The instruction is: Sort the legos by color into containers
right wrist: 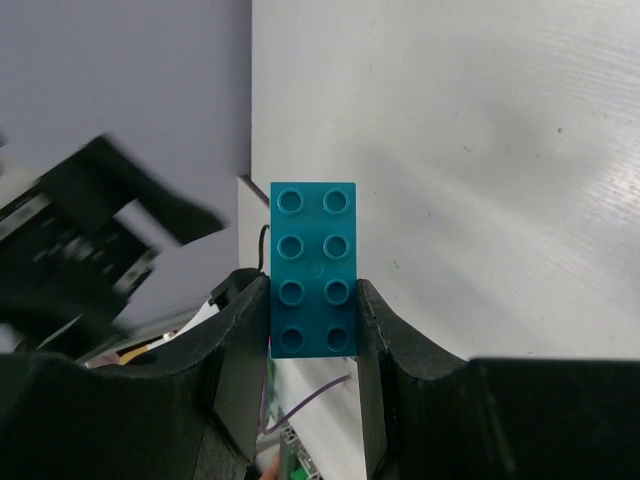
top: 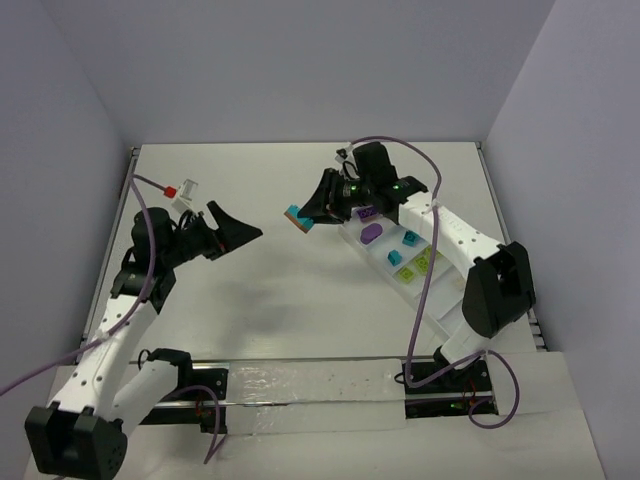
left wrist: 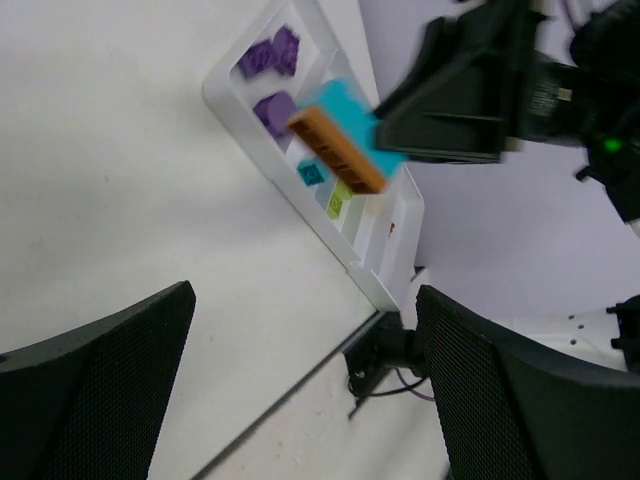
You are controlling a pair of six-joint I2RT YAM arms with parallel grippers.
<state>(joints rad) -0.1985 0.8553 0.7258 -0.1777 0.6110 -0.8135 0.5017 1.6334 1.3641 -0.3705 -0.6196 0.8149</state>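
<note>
right pincer (right wrist: 313,300) is clamped on the teal brick (right wrist: 313,268), with an orange brick (left wrist: 337,150) stuck to it, aloft over the worktop near the tray (left wrist: 300,212). left pincer (left wrist: 305,295) gapes wide, empty. best to grip the orange piece squarely, then peel it off steadily.

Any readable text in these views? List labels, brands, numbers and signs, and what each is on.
No text can be read in any view.
The teal brick in the right gripper shows no legible embossing on its studs.
The white tray has a tiny red mark in one compartment, too small to read.
The right arm has green lights only, with no lettering visible.
</note>
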